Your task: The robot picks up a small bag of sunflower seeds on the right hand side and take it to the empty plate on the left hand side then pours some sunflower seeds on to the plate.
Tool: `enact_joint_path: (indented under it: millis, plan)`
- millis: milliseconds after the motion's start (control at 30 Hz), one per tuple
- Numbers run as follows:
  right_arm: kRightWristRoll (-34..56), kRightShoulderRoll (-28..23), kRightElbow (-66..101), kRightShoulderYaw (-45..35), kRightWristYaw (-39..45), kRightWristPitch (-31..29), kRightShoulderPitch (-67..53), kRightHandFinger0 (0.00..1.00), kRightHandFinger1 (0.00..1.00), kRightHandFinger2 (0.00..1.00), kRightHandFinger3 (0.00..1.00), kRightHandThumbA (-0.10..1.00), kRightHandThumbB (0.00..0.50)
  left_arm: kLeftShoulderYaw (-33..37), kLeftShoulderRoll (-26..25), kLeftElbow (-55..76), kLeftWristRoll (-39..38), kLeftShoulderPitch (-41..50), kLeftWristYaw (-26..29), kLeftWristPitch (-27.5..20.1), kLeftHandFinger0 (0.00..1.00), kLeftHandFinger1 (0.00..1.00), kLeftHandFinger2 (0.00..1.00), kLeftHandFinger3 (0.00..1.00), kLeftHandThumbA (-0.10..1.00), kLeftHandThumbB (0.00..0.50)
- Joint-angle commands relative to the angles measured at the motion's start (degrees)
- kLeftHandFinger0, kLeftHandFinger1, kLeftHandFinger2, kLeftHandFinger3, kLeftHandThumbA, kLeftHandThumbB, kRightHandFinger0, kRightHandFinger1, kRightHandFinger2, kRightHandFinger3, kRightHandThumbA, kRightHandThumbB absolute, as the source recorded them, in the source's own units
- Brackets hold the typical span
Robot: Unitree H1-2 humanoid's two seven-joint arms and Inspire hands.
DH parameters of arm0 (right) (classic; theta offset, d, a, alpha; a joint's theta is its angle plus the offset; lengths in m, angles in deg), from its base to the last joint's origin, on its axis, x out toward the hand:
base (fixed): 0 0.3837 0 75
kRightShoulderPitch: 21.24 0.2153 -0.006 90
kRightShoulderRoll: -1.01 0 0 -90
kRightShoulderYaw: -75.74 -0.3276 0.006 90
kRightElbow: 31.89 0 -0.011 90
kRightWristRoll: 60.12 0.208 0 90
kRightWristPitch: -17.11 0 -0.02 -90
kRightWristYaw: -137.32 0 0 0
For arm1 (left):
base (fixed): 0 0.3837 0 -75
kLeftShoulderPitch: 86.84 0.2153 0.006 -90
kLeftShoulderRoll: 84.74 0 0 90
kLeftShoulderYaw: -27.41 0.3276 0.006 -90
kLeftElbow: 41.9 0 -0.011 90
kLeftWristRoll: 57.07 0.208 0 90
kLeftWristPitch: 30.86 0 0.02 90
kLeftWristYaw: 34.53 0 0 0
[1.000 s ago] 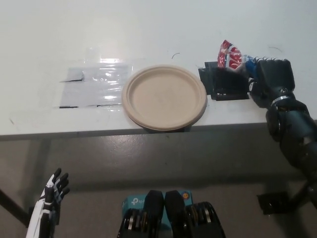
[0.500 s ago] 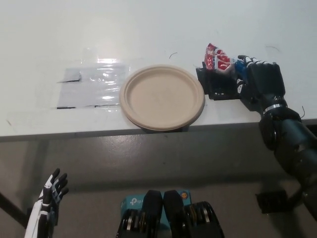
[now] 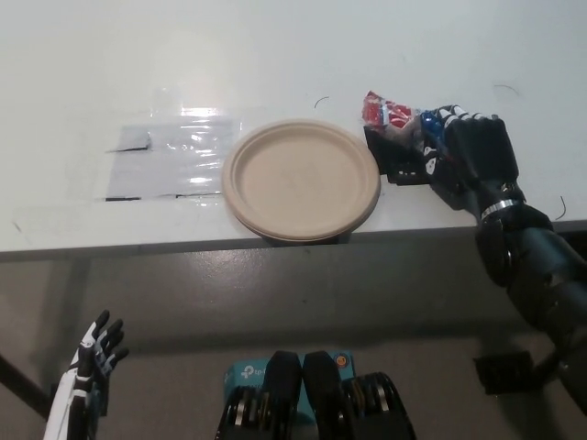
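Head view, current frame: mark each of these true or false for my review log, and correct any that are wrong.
1. The black right hand is shut on the small red and white bag of sunflower seeds. True.
2. The round beige paper plate already has seeds on it. False: the plate is bare.
3. The bag is directly over the plate's middle. False: it is just beyond the plate's right rim, above the black mat.
4. The white left hand rests low at the lower left, below the white table edge, fingers apart. True.
5. A clear plastic sheet lies left of the plate. True.
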Motion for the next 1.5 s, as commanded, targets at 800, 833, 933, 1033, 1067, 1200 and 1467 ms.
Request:
enact_joint_path:
  millis: [800, 833, 933, 1033, 1067, 1200, 1467]
  plan:
    - [-8.41, -3.95, 8.1, 9.35, -10.19, -4.75, 9.48, 0.0, 0.15, 0.7, 0.51, -0.1, 0.171, -1.58, -0.67, 1.63, -0.07, -0.81, 0.02, -1.12, 0.88, 0.92, 0.98, 1.0, 1.0, 0.123]
    - [-8.8, -4.01, 8.37, 9.72, -10.36, -4.88, 9.52, 0.0, 0.18, 0.74, 0.53, -0.1, 0.182, -1.58, -0.68, 1.64, 0.0, -0.83, 0.03, -1.09, 0.88, 0.92, 0.98, 1.0, 1.0, 0.112]
    - [-9.6, -4.06, 8.48, 10.67, -10.28, -5.33, 9.63, 0.0, 0.22, 0.79, 0.57, -0.1, 0.189, -1.58, -0.81, 1.66, 0.24, -0.88, -0.02, -1.27, 0.87, 0.91, 0.97, 1.0, 1.0, 0.113]
    - [-11.64, -4.47, 8.75, 12.58, -10.51, -4.62, 9.68, 0.0, 0.18, 0.75, 0.56, -0.1, 0.207, -1.59, -0.89, 1.73, -0.03, -0.96, -0.2, -1.17, 0.87, 0.9, 0.97, 1.0, 1.0, 0.09]
    - [-12.01, -4.66, 8.88, 13.05, -10.3, -4.58, 9.7, 0.0, 0.16, 0.73, 0.55, -0.1, 0.206, -1.58, -0.95, 1.64, 0.0, -1.05, -0.26, -1.38, 0.87, 0.9, 0.97, 1.0, 1.0, 0.088]
    - [-13.97, -5.46, 9.07, 15.13, -9.59, -3.32, 9.66, 0.0, 0.16, 0.72, 0.52, -0.1, 0.237, -1.75, -0.94, 1.64, -0.12, -1.32, -0.19, -1.0, 0.87, 0.9, 0.95, 1.0, 1.0, 0.078]
    - [-16.23, -6.81, 8.72, 17.22, -9.18, -1.47, 9.62, 0.0, 0.02, 0.54, 0.3, -0.1, 0.31, -1.91, -0.68, 1.77, -0.27, -1.35, -0.27, -0.71, 0.87, 0.89, 0.94, 1.0, 1.0, 0.078]
